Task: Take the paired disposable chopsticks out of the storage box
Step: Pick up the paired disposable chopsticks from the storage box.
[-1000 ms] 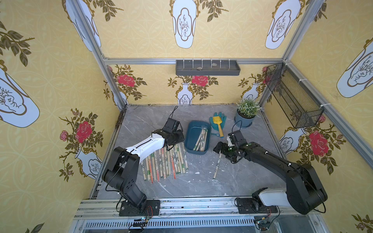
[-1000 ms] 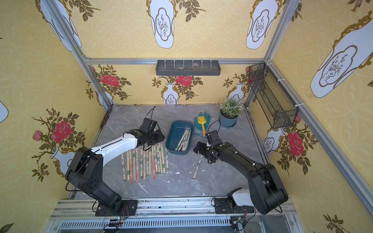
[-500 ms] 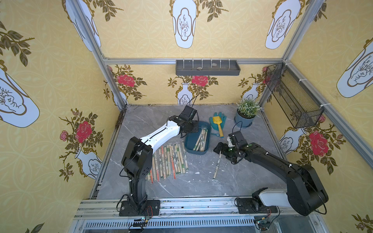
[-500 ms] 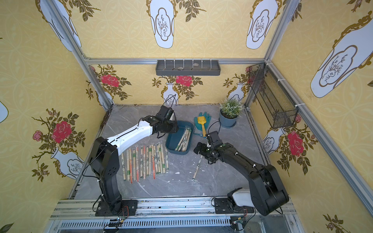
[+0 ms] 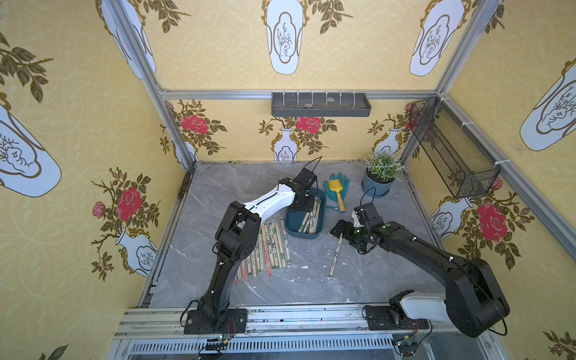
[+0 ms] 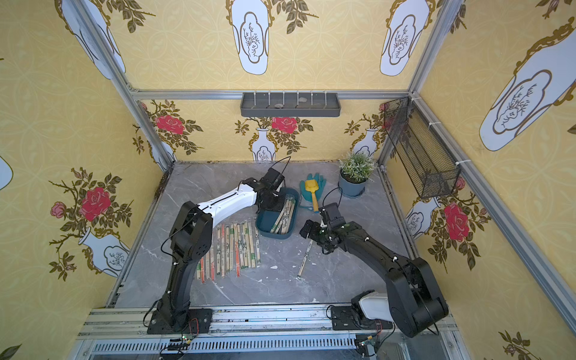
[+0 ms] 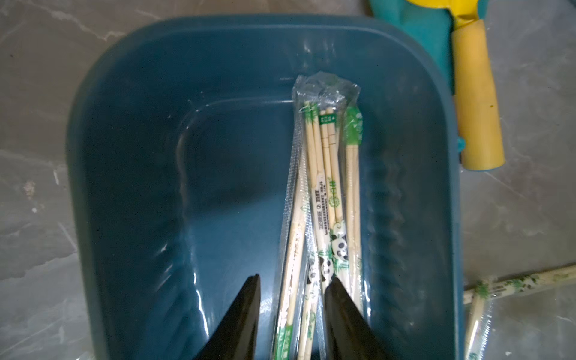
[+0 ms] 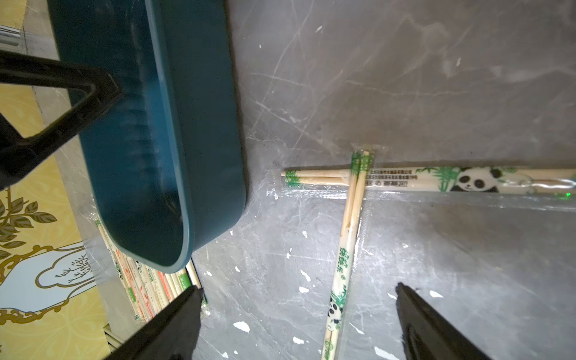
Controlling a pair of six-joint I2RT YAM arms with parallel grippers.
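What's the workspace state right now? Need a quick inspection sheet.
Surface: grey marbled tabletop, white flecks toward the front.
Job's things: storage box holds a few wrapped chopstick pairs; row of pairs laid out beside it; two crossed pairs on its other side.
Clutter: yellow shovel on teal glove; potted plant.
Grippers: left gripper in the box, fingers apart around some pairs; right gripper wide open over the crossed pairs.
Cables: cable loop at each wrist, off the table.
Surroundings: floral walls; grey wall tray; mesh basket.
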